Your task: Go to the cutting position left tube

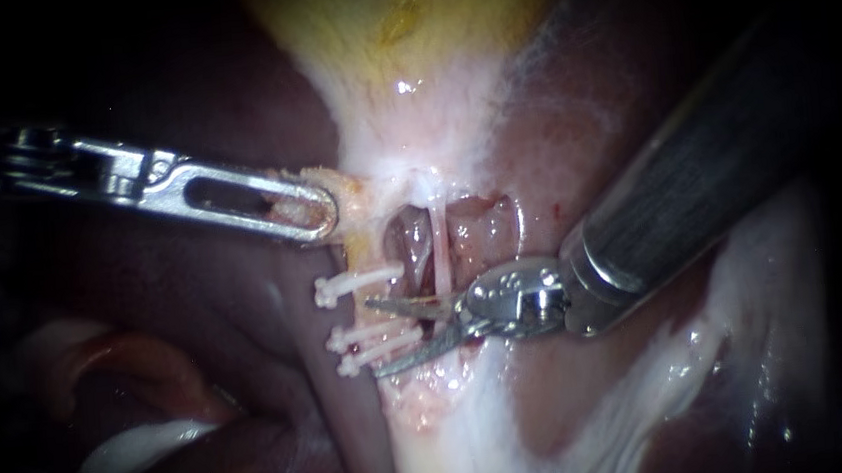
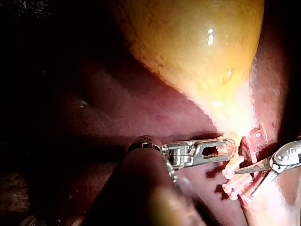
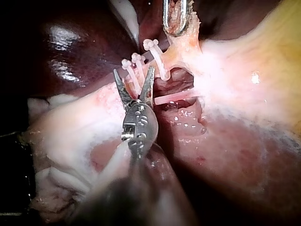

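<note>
Pinching pale tissue (image 1: pixel 345 194) at the gallbladder (image 1: pixel 405 27) neck, the left instrument (image 1: pixel 322 212) has its tool closed. The right instrument (image 1: pixel 389 336) has its tool spread at the left tube (image 1: pixel 403 258), just right of three white clips (image 1: pixel 360 283).

Two clips (image 1: pixel 368 332) lie between jaws of the right instrument (image 1: pixel 373 338), third clip (image 1: pixel 356 282) and left instrument (image 1: pixel 314 213) above.
</note>
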`<state>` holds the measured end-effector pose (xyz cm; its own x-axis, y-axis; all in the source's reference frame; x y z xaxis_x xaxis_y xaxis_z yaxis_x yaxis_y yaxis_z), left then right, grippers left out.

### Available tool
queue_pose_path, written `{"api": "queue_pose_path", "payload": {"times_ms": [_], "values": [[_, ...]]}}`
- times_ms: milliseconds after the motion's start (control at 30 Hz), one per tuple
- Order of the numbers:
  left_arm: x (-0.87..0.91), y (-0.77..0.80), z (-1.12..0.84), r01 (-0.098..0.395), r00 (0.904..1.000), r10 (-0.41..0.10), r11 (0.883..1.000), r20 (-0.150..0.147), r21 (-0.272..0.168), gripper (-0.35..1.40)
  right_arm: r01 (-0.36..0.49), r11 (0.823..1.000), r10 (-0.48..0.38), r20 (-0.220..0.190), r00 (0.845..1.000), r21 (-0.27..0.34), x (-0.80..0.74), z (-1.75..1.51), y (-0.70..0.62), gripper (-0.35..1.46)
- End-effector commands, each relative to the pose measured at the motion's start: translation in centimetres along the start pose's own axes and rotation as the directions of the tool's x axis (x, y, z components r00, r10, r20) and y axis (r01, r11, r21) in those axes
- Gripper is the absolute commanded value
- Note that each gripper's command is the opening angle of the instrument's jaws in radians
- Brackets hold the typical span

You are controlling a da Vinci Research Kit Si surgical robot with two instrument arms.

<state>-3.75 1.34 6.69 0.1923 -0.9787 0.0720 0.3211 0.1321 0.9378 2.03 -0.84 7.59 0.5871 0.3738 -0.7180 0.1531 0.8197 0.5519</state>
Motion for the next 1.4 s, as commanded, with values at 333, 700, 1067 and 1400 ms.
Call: {"api": "queue_pose_path", "payload": {"times_ms": [333, 700, 1067, 1400], "values": [[0.0, 0.0, 0.0, -0.001, 1.0, 0.001, 1.0, 0.0, 0.001, -0.35, -0.001, 1.0, 0.001, 0.0, 1.0, 0.0, 0.0, -0.01, 0.0, 1.32], [0.0, 0.0, -0.01, -0.001, 1.0, 0.001, 1.0, 0.0, 0.001, -0.35, -0.001, 1.0, 0.001, 0.0, 1.0, 0.001, -0.04, -0.06, 0.03, 1.32], [0.01, -0.01, -0.01, -0.001, 1.0, 0.001, 1.0, -0.001, 0.001, -0.35, -0.001, 1.0, 0.001, 0.0, 1.0, -0.001, -0.1, -0.12, 0.08, 1.32], [0.02, -0.01, -0.02, -0.001, 1.0, 0.001, 1.0, -0.001, 0.001, -0.35, -0.001, 1.0, 0.001, 0.0, 1.0, -0.006, -0.11, -0.15, 0.09, 1.32]]}}
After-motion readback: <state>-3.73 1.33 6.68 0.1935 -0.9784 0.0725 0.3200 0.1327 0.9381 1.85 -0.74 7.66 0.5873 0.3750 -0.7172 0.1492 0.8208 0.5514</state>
